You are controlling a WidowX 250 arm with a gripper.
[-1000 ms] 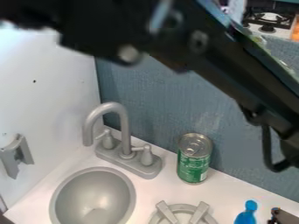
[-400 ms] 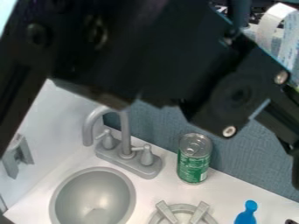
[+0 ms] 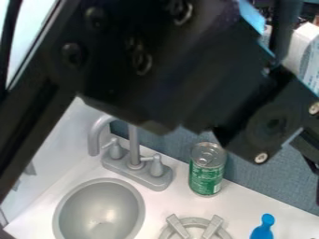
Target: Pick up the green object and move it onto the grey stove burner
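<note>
**Arm Above Sink Unit: Position of Components**

The black robot arm (image 3: 168, 74) spans the upper part of the view, from the left side across to the right edge. It covers part of the faucet (image 3: 135, 161) spout. The state of the gripper, open or closed, cannot be determined.

The blue object (image 3: 263, 229), narrow with a rounded top, is located at the lower right, on the white counter (image 3: 168, 200). The bottom edge of the view cuts it off.

The green can (image 3: 207, 170) stands upright on the counter near the blue-grey panel (image 3: 268, 175), to the right of the faucet. Its silver lid faces up. The faucet base carries two handles, one on each side of the spout. The grey sink basin (image 3: 100, 207) is set in front of it. A grey round grate (image 3: 179, 227) with raised bars is positioned between basin and blue object.
</note>
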